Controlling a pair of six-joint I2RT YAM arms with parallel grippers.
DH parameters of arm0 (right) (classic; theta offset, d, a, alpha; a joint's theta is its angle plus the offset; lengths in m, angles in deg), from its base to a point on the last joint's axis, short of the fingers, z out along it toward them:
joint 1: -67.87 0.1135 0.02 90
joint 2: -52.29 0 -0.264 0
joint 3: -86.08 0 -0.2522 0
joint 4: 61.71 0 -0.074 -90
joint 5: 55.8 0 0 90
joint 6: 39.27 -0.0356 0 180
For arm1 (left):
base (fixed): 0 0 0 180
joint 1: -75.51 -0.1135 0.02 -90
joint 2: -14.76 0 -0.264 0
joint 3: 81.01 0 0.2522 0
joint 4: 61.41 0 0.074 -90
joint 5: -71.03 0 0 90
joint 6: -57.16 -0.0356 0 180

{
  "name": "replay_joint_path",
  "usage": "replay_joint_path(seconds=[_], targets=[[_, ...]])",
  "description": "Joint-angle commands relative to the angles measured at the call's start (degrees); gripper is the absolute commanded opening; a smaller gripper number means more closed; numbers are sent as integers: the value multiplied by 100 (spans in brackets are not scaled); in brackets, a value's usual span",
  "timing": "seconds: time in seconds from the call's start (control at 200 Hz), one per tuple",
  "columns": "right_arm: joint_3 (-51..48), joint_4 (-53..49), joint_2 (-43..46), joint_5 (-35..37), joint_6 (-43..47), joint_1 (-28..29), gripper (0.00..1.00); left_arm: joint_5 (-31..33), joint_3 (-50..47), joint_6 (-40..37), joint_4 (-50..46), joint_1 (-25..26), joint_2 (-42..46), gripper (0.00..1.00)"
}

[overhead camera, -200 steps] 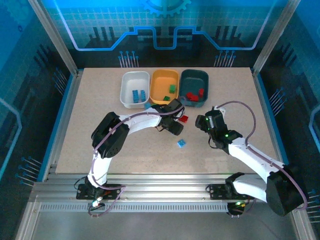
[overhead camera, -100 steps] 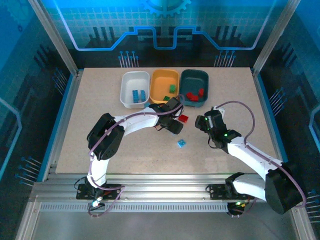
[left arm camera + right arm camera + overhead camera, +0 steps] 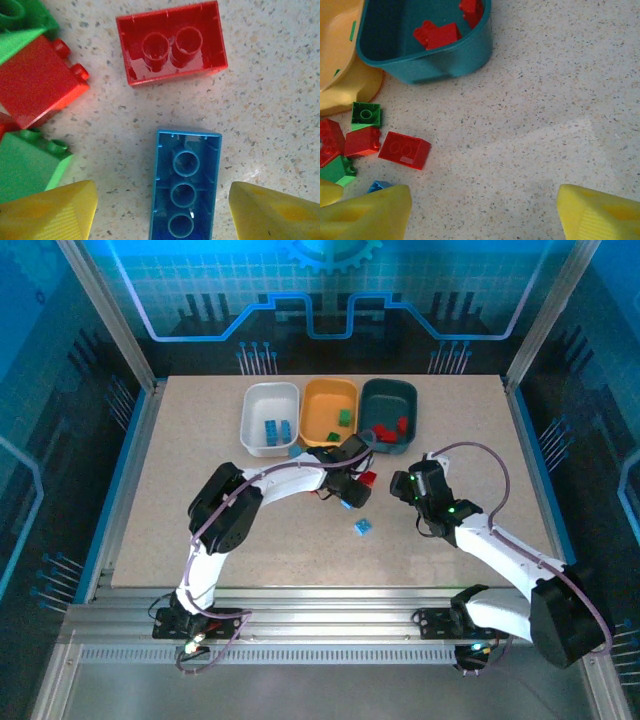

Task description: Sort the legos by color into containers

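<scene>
In the left wrist view my left gripper (image 3: 162, 212) is open, with an upside-down light blue lego (image 3: 186, 192) lying on the table between its yellow fingers (image 3: 50, 210), clear of both. Beyond it lie a red lego (image 3: 171, 42), another red one (image 3: 37, 85) and a green one (image 3: 27, 165). From above, the left gripper (image 3: 345, 490) hangs over this cluster, just in front of the orange-yellow container (image 3: 329, 400). My right gripper (image 3: 482, 210) is open over bare table to the right of the cluster (image 3: 403, 483). The white container (image 3: 254, 420) holds blue legos, and the dark teal container (image 3: 389, 392) red ones.
A lone light blue lego (image 3: 363, 527) lies on the table in front of both grippers. The right wrist view takes in the teal container's near wall (image 3: 445, 62), a green lego (image 3: 366, 114) and a red lego (image 3: 404, 149). Metal frame posts stand at the table's corners.
The left arm's elbow has swung slightly right, and its gripper has shifted a little over the cluster. The right arm has not moved.
</scene>
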Motion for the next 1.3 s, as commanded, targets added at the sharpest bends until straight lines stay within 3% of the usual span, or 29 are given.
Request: replay_joint_path(seconds=[0.0, 0.135, 0.51, 0.935, 1.071, 1.296], targets=[[20, 43, 29, -10, -29, -71, 78, -211, 98, -23, -43, 30, -144, 69], [19, 35, 51, -19, -38, -76, 78, -200, 11, 43, -4, 29, -263, 65], [9, 26, 69, 43, -32, -73, 78, -327, -278, 166, 202, 40, 104, 31], [16, 37, 43, 20, -47, -79, 78, -141, -282, 116, -102, 8, 1113, 28], [21, 51, -39, 5, -64, -76, 78, 22, -15, 199, -391, -136, 1363, 21], [46, 75, -119, -56, -73, -76, 78, -40, 384, 234, -763, -540, 1776, 21]])
